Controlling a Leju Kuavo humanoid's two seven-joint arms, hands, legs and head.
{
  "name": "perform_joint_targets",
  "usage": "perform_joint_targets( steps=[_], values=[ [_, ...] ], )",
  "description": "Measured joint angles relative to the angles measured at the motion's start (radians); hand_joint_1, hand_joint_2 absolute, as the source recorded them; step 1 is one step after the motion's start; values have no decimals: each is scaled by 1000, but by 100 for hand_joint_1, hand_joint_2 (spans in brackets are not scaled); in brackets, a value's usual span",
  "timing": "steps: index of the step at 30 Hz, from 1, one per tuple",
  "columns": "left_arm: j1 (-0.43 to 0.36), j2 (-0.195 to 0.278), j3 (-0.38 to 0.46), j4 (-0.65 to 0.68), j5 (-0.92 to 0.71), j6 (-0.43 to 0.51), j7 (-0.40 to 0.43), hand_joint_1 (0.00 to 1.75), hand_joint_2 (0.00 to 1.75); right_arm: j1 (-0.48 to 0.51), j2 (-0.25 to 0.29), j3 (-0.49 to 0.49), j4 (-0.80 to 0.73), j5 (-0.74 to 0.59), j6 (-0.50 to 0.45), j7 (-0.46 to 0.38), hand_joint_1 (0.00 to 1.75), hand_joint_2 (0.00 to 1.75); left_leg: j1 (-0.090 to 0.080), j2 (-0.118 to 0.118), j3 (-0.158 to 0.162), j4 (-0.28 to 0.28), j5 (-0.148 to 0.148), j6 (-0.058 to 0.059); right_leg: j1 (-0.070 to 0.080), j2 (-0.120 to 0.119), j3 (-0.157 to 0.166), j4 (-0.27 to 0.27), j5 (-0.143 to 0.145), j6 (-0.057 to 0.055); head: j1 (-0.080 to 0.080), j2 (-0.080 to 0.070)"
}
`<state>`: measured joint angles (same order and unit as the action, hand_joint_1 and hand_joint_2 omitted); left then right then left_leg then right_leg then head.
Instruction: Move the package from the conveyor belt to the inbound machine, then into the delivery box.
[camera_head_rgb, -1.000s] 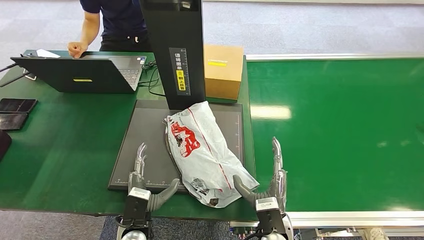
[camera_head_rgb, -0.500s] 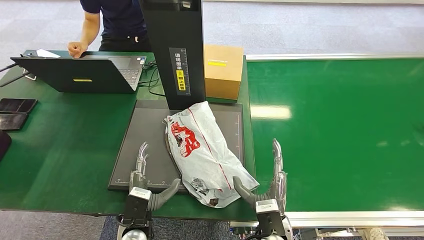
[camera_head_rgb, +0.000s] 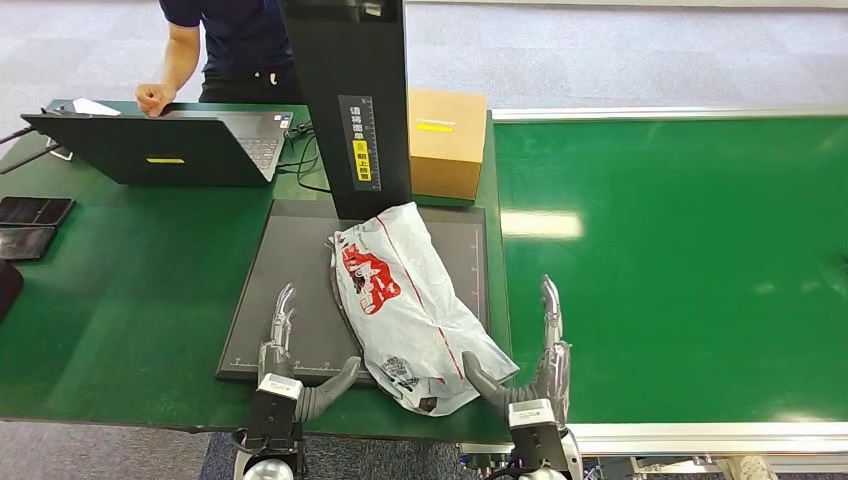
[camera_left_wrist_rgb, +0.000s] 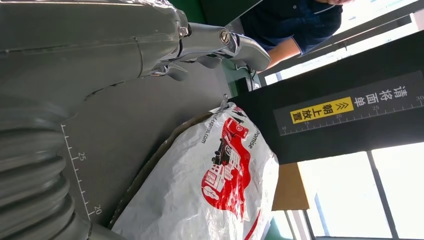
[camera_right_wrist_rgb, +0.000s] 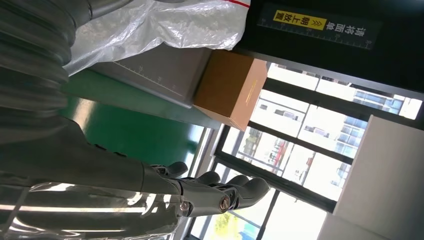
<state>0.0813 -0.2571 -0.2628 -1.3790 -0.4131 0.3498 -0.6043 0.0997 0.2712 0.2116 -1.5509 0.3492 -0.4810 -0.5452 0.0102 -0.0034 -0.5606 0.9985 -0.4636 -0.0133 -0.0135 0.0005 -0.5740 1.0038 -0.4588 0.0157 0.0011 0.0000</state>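
Note:
A white plastic package (camera_head_rgb: 410, 300) with red print lies on the dark grey plate of the inbound machine (camera_head_rgb: 300, 290), its near end hanging over the plate's front right corner. The left wrist view catches the package (camera_left_wrist_rgb: 215, 185) close up beside the black scanner column (camera_left_wrist_rgb: 340, 115). My left hand (camera_head_rgb: 290, 365) is open on the plate's front edge, just left of the package. My right hand (camera_head_rgb: 530, 375) is open to the package's right, at the conveyor's edge, thumb pointing toward the bag. Neither hand holds anything.
The green conveyor belt (camera_head_rgb: 680, 260) stretches away on the right. A brown cardboard box (camera_head_rgb: 446, 142) stands behind the plate. A laptop (camera_head_rgb: 160, 148) and phones (camera_head_rgb: 30, 222) lie on the green table at left, where a person (camera_head_rgb: 225, 45) stands.
Almost nothing differs; my right hand has shifted very slightly toward the package. The package lies still.

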Motion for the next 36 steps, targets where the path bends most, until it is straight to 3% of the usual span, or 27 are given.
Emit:
perform_joint_targets(
  steps=[29,32,36],
  values=[
    [-15,-5,2,3,7,-27,3,0,175,-28,1,-2,-4,40,-21,45,0,175,0,0,0,0,0,0,0,0,0,0,0,0,0,0],
    [-18,-6,2,12,13,-34,7,0,175,-47,1,-19,29,9,-37,65,0,175,0,0,0,0,0,0,0,0,0,0,0,0,0,0],
    [-21,-6,4,35,26,-36,14,0,175,-77,5,-61,102,-93,36,60,0,175,0,0,0,0,0,0,0,0,0,0,0,0,0,0]
  ],
)
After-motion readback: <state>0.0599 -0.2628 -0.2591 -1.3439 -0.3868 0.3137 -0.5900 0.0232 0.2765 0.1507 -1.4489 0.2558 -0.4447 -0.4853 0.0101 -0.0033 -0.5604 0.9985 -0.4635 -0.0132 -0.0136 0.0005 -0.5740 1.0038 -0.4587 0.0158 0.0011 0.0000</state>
